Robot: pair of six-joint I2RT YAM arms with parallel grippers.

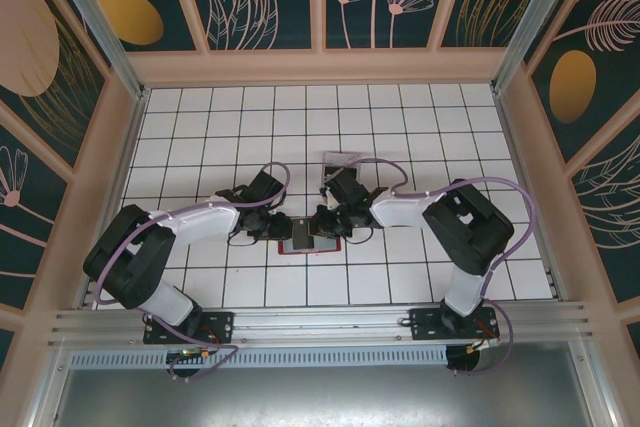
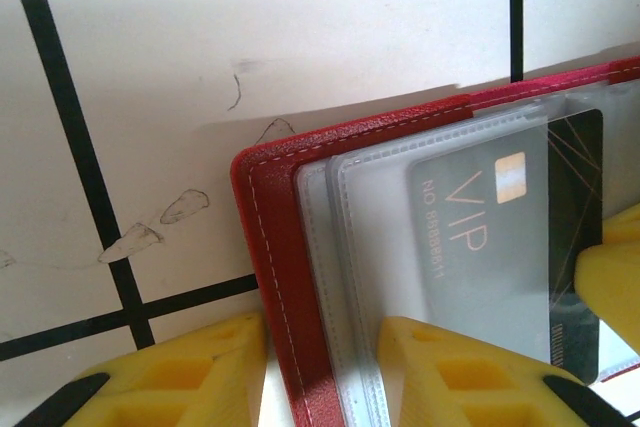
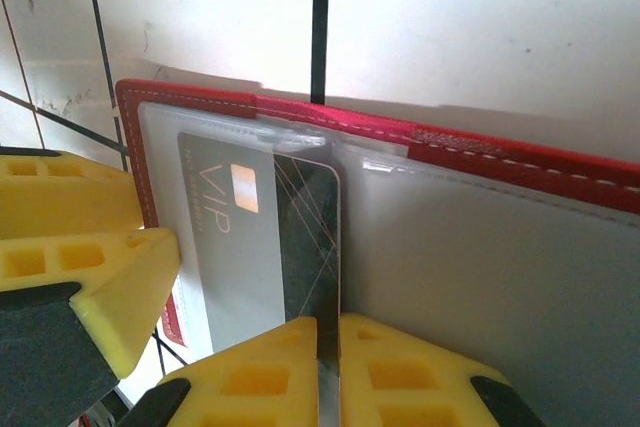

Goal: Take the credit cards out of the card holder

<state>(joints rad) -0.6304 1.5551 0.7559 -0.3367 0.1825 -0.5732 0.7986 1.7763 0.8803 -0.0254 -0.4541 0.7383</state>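
– Table [image 1: 200,117] first: what lay on those white tiles?
– Two arms leaned in toward the middle. The red card holder [image 1: 310,245] lay open and flat directly under both sets of jaws, at the spot where they met.
– How did the left gripper [image 2: 320,357] stand?
– Part open over the card holder. One yellow finger [image 2: 190,382] sat outside the stitched red edge and the other on the clear sleeves inside, with the cover's edge lying between them.
– And the right gripper [image 3: 328,337]?
– Still closing over the VIP card [image 3: 250,237]. Its two fingers [image 3: 410,377] were nearly touching, and the card's dark end lay flat beneath their tips.
– Where was the rest of that card?
– The grey end with the lettering lay under a clear sleeve, on the side nearer the left jaws. How far the dark end had cleared the sleeve, I could not tell.
– Anything smaller?
– A pale flat card [image 1: 343,159] lay on the tiles just beyond the right jaws, apart from the holder.
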